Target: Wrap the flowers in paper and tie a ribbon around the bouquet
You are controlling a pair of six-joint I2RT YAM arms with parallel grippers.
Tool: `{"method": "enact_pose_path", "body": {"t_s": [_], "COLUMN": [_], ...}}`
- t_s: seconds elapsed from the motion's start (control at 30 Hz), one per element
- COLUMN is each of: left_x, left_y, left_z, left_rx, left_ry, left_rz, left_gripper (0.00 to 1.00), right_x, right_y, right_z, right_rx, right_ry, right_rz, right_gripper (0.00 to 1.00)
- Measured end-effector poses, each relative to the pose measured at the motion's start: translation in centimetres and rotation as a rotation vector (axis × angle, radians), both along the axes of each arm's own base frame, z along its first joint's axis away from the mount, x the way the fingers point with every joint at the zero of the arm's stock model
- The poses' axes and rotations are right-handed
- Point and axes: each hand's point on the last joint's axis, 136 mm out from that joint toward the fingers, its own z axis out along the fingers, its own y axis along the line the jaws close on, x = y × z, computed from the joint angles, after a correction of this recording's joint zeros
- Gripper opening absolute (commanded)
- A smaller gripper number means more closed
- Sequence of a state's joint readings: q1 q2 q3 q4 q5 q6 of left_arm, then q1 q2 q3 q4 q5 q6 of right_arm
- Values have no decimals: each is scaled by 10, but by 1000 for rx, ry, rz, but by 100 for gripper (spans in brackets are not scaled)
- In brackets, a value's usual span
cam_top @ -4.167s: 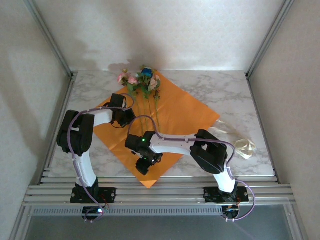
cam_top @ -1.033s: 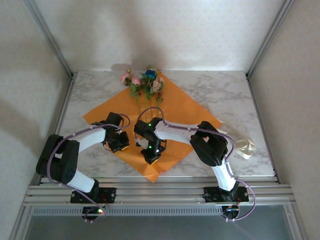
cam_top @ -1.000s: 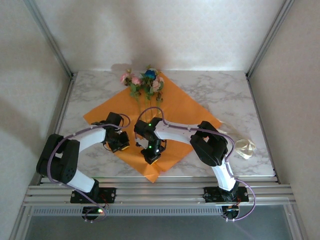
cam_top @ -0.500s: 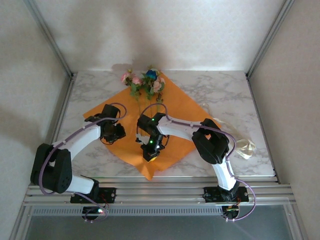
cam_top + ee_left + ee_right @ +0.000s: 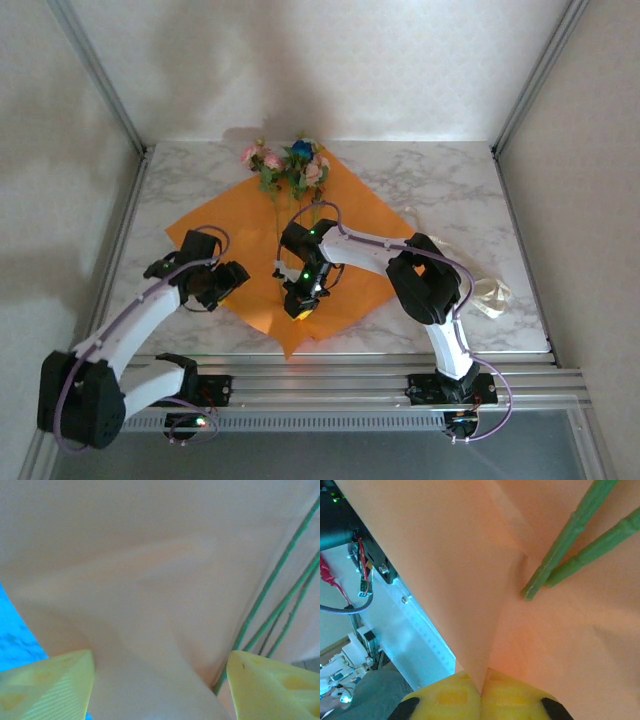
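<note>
A white marble surface [image 5: 460, 190] is closed in by pale walls [image 5: 350, 60]. Grey metal rails [image 5: 320, 383] are seen along its near edge.

The left arm folds low, its elbow out at 8 o'clock of its base and its forearm slanting toward 1 o'clock. The left end effector [image 5: 225, 278] points to about 3 o'clock, its yellow fingers [image 5: 47, 680] spread wide apart. The right arm rises from its base to a bent elbow, and its forearm stretches toward 10 o'clock. The wrist there doubles back to 6 o'clock. The right end effector [image 5: 300, 302] has its fingers [image 5: 450, 697] pressed together, pinching a fold of the paper [image 5: 570, 630].
</note>
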State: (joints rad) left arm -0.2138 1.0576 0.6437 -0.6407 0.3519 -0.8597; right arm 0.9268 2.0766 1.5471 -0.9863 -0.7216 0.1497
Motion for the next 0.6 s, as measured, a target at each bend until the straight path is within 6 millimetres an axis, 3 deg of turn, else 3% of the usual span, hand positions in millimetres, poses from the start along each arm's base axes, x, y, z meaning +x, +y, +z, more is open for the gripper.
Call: {"method": "enact_pose_path", "body": {"t_s": [0.13, 0.37, 0.6], "left_x": [-16, -15, -30], "left_y": [-1, 10, 0], "left_z": [-7, 7, -11], "left_rx": [-43, 19, -62], "left_ry": [26, 27, 73], "left_rz": [36, 64, 90], "left_gripper": [74, 71, 66], "right_x": [-1, 2, 9], "right_y": [1, 1, 2], "right_z": [-1, -3, 0], "right_rx": [5, 7, 29], "right_ry": [18, 46, 93], "right_rz": [-4, -22, -61], "right_gripper": [3, 2, 3]}}
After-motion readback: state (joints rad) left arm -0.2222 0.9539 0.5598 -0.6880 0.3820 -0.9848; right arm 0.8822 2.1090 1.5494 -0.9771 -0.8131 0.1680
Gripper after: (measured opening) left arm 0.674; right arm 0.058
